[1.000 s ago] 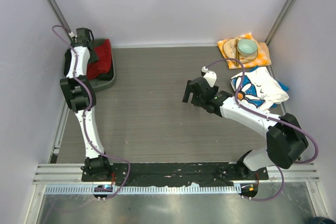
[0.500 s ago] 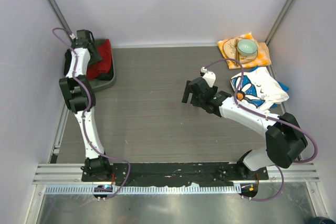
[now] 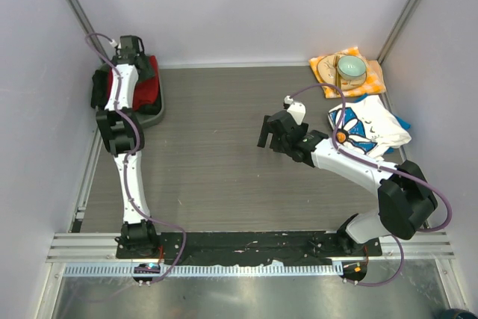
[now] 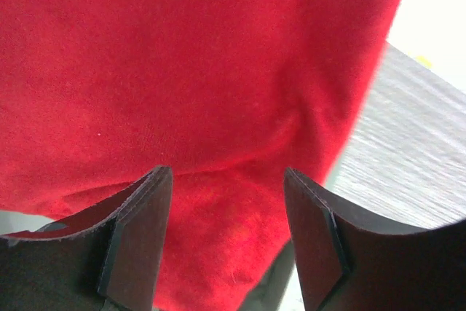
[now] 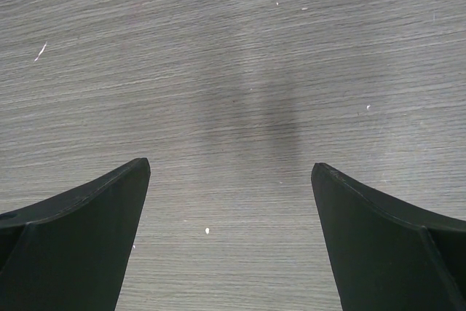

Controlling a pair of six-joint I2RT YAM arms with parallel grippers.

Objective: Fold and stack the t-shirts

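The left gripper (image 4: 227, 209) stands open over the red t-shirt (image 4: 182, 63) at far left; the right gripper (image 5: 230, 180) stands open over the tabletop (image 5: 233, 49).

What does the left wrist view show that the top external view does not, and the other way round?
Only the left wrist view shows how the left end effector stands: jaws apart, close over the red t-shirt.
Only the top external view shows the printed t-shirt, the bowl on the orange cloth, and the right end effector, open over bare table.
Both views show the red t-shirt and a part of the wooden table.
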